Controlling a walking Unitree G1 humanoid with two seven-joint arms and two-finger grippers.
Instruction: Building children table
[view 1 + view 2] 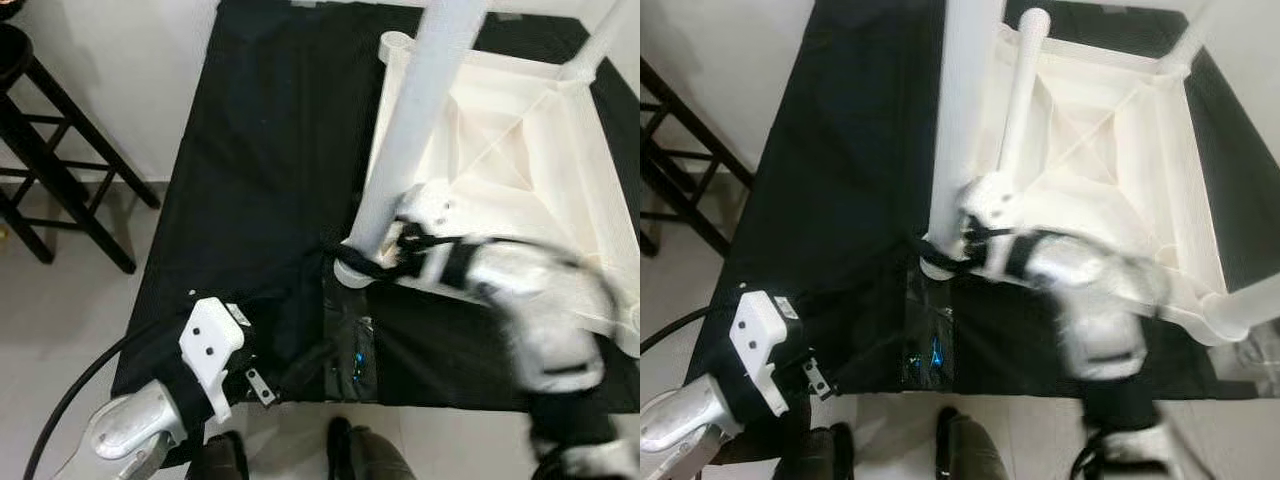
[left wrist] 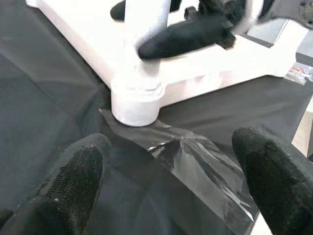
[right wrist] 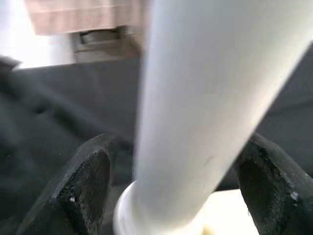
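A white children's table lies upside down on a black cloth. Its near-left leg stands upright in the corner socket. My right gripper is low on that leg, open, with one black finger on each side of it and a thin gap showing on one side. My left gripper is open and empty, low over the cloth near the front edge, pointing at the socket. A strip of clear tape lies flat between its fingers and the socket.
Other white legs rise at the near right and far right corners. A dark wooden stool stands on the floor to the left. The cloth's front edge is just ahead of my feet.
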